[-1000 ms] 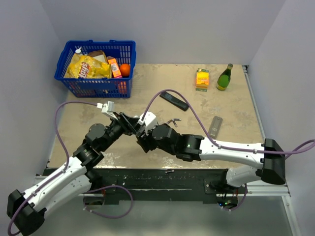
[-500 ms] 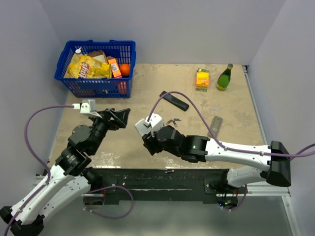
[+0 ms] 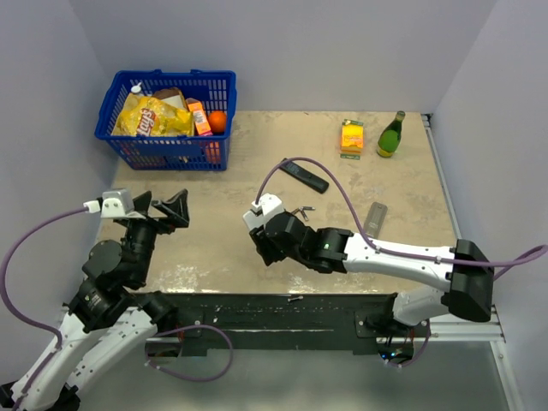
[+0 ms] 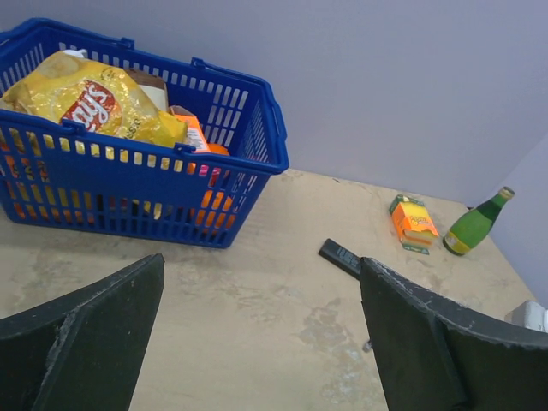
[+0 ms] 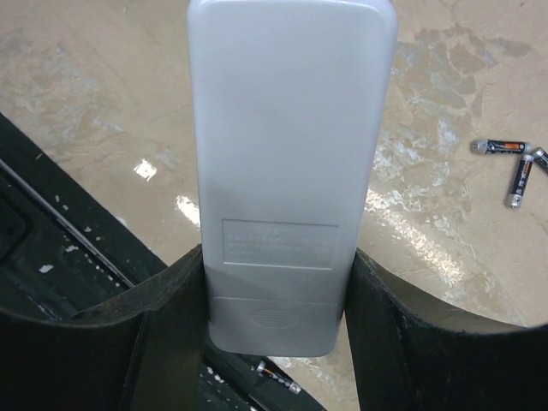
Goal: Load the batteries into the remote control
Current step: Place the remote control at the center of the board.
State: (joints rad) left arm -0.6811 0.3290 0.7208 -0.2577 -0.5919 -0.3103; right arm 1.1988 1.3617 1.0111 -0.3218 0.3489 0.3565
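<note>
1. The left jaws are spread wide and hold nothing. They are parked over the left part of the desk (image 3: 402,180), near the blue basket (image 3: 163,152) and well apart from the work.
2. The remote control (image 5: 291,171), light grey, is pinched across its width by the right jaws. It is held above the middle of the desk with its back turned to the wrist camera. The battery cover on that back appears to be shut.
3. The batteries (image 5: 520,181) lie loose on the desk to the right of the held remote, and none is seen seated in it. The task is therefore judged to be at an early stage, with only the remote taken up. Left to do: the cover is to be opened, the batteries fetched and seated, and the cover shut.
4. Counted from left to right:
   - One basket is seen.
   - Three remotes are seen: the held one, a black one (image 3: 302,175) and a grey one (image 3: 374,220).
   - Three batteries are seen together, one of them cut off by the picture's edge.
   - What looks like a fourth (image 5: 278,374) is seen by the remote's lower end.
   - One orange box (image 3: 352,135) is seen.
   - One green bottle (image 3: 391,134) is seen.
</note>
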